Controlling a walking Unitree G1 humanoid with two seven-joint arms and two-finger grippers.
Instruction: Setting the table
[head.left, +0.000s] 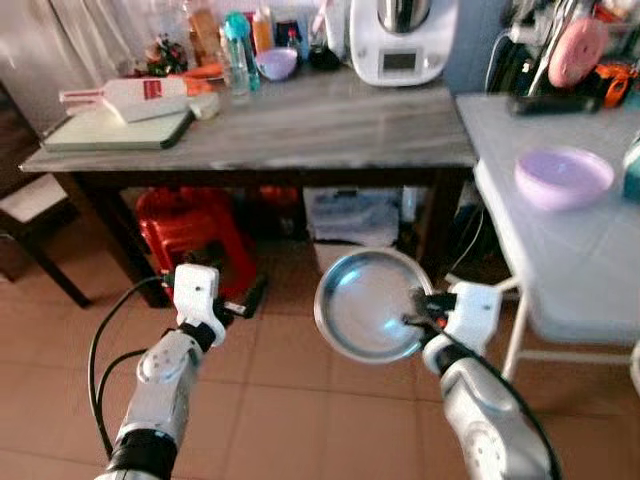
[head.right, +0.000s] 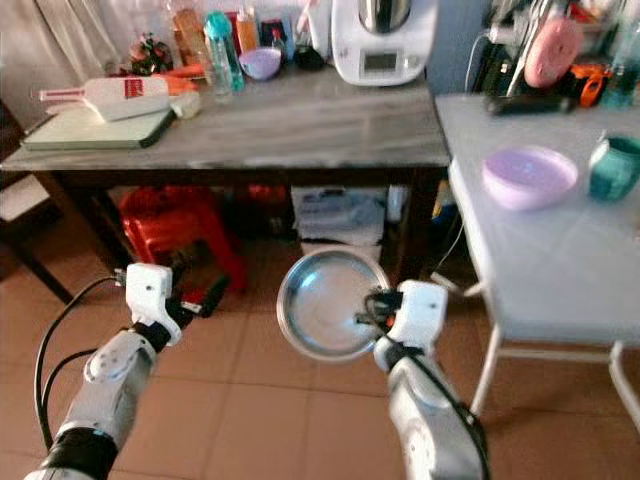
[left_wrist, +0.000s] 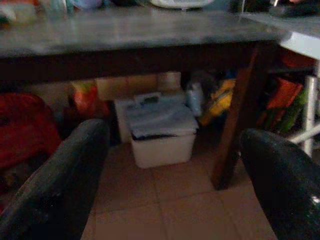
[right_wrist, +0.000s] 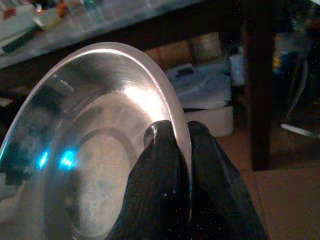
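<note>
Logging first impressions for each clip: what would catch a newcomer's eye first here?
The shiny metal bowl, pinched at its rim by the right gripper and held tilted above the tiled floor in front of the dark wooden table. Next, the lilac bowl on the white table to the right. The left gripper is open, holding nothing.

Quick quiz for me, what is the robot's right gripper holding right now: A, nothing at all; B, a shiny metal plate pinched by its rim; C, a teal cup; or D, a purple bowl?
B: the right gripper has its black fingers closed on the rim of the metal plate, held over the tiled floor in front of the tables.
</note>
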